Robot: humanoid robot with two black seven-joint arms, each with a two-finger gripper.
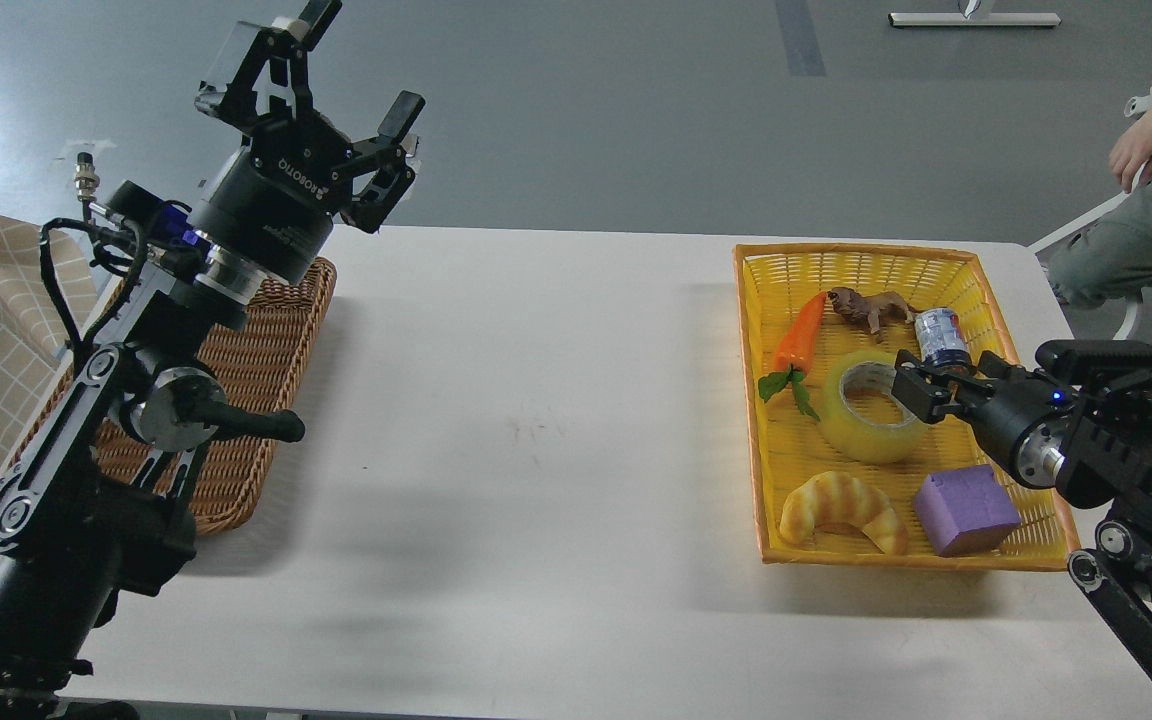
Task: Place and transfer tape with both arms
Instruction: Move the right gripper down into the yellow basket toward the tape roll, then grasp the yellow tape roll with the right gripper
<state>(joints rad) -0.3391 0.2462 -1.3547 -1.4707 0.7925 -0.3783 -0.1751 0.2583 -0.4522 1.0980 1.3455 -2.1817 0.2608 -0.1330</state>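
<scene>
Here the tape [871, 405], stiff, light and likely slick-sided, is lying flat in the yellow basket [936, 262], beside the carrot [798, 335], with the right tool [911, 390] open near its rim while the left tool [356, 90] is gaping, raised.

Yellow basket [946, 258] on the right of the white table [536, 400], and inside it a carrot [801, 335], a brown animal figure [871, 308], a small can [939, 338], a croissant [841, 508], a purple block [966, 510]. Brown wicker basket [266, 370] sits far left (partly hidden).
</scene>
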